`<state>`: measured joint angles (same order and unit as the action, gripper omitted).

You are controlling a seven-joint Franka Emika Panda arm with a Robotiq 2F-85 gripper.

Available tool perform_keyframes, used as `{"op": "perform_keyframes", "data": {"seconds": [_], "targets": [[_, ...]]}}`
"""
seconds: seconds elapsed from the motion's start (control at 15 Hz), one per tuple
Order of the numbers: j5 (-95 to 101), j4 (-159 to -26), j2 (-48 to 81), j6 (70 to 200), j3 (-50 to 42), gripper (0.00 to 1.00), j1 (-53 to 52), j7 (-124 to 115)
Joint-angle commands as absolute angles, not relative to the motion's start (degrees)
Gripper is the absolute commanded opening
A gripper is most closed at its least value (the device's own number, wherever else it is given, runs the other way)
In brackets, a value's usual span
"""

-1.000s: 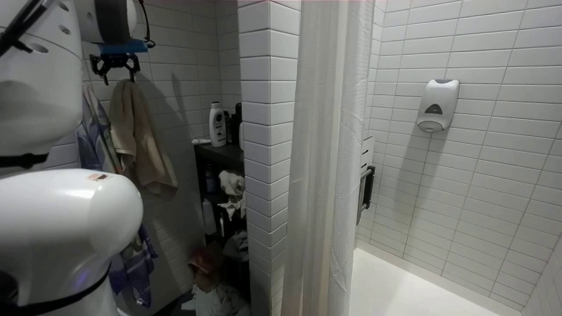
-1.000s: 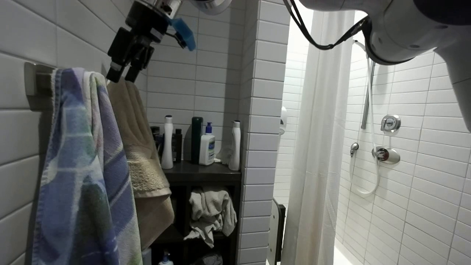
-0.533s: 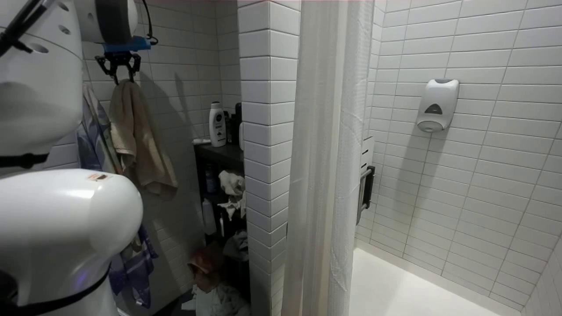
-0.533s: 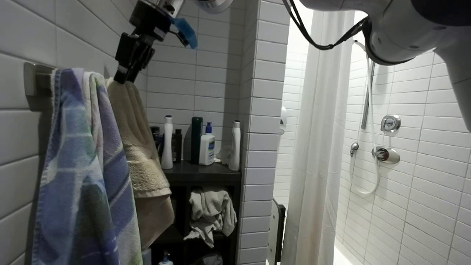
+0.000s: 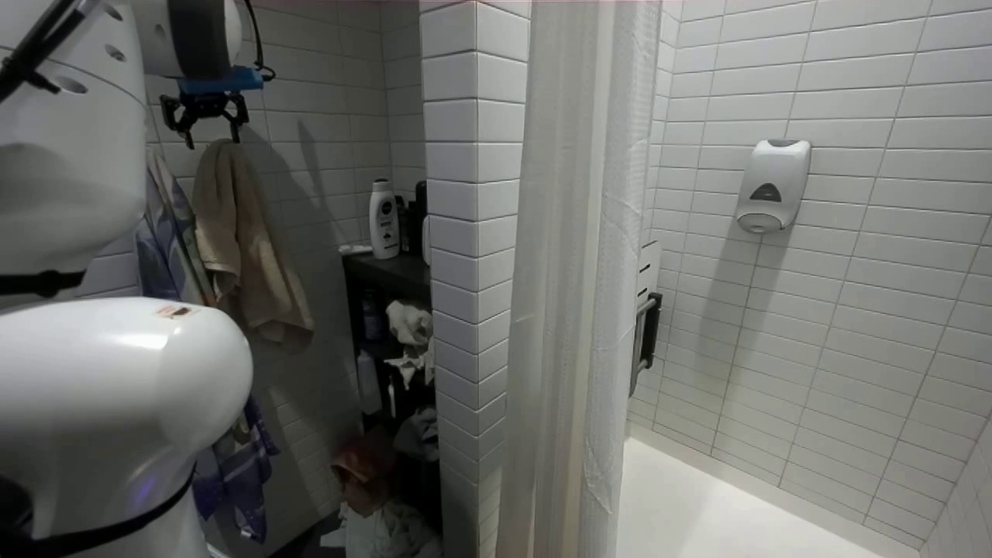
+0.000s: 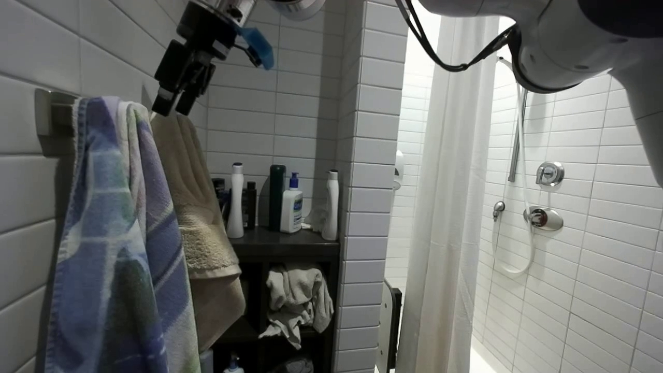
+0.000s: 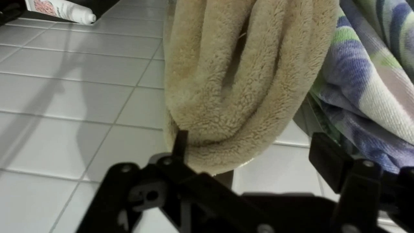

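My gripper [image 5: 212,142] is open at the top of the beige towel [image 5: 244,240], which hangs against the tiled wall. In an exterior view the gripper [image 6: 173,111] points down at the towel's [image 6: 199,207] upper fold. In the wrist view the gripper's [image 7: 252,142] jaws stand wide apart. The left finger [image 7: 180,144] overlaps the beige towel's [image 7: 252,81] lower left edge there; I cannot tell whether it touches. The right finger [image 7: 330,161] is apart from it, near the blue, white and green towel [image 7: 365,74]. Nothing is held between the fingers.
The patterned towel [image 6: 114,233] hangs beside the beige one on a metal bar [image 6: 54,114]. A dark shelf [image 6: 290,243] bears several bottles [image 6: 292,207] and cloths [image 6: 300,295]. A tiled wall corner [image 5: 477,232] and a shower curtain [image 5: 573,271] stand beyond. A tube [image 7: 64,9] lies at the wrist view's top left.
Half a second ago the jaws were partly closed at the beige towel's top, after being open one second ago. They have opened again, and the gripper has shifted slightly back. The towel hangs about the same.
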<state>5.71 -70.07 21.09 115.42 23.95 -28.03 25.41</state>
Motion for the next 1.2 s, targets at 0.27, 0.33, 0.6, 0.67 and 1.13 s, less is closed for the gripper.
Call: {"op": "perform_keyframes", "data": {"seconds": [0.27,0.33,0.6,0.67,1.13], "targets": [[8.7,-68.7,22.0,113.5,23.7,1.00,-29.1,28.9],[9.0,-68.8,22.0,113.3,23.7,1.00,-29.1,29.3],[9.6,-68.9,22.1,113.1,23.8,1.00,-29.2,30.6],[9.6,-68.8,22.1,113.1,23.9,1.00,-29.2,30.8],[14.6,-68.9,22.4,114.5,23.3,1.00,-30.7,32.4]]}}
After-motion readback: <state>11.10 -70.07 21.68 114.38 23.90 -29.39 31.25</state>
